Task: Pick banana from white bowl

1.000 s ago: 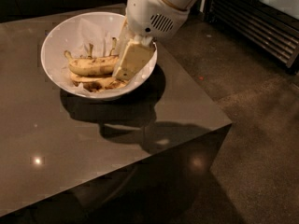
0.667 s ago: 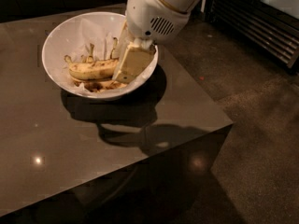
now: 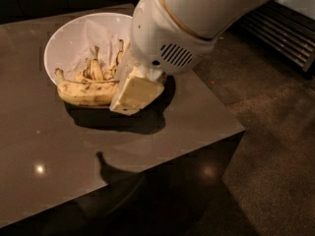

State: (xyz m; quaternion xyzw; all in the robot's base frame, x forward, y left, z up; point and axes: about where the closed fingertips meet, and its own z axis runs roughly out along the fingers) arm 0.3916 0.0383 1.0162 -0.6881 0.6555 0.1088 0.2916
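long speckled yellow banana (image 3: 84, 91) held over the front rim of the deep glossy white bowl (image 3: 60, 45), cream two-finger gripper (image 3: 130, 97) pinching its right end, smaller bananas (image 3: 96, 70) inside, dark table (image 3: 59, 146)

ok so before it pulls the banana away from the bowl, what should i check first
1. Hold on the target: ok. The pincer is shut on the right end of the banana.
2. Banana out of the white bowl: ok, probably. It lies across the near rim, apparently lifted.
3. Balanced hold: not ok. It is held by one end, with the stem end sticking out left, so it may droop or swing.
4. Smaller bananas not picked up: ok. They sit in the bowl behind the held one.
5. Paper lining not caught: cannot tell. The pincer hides that spot.
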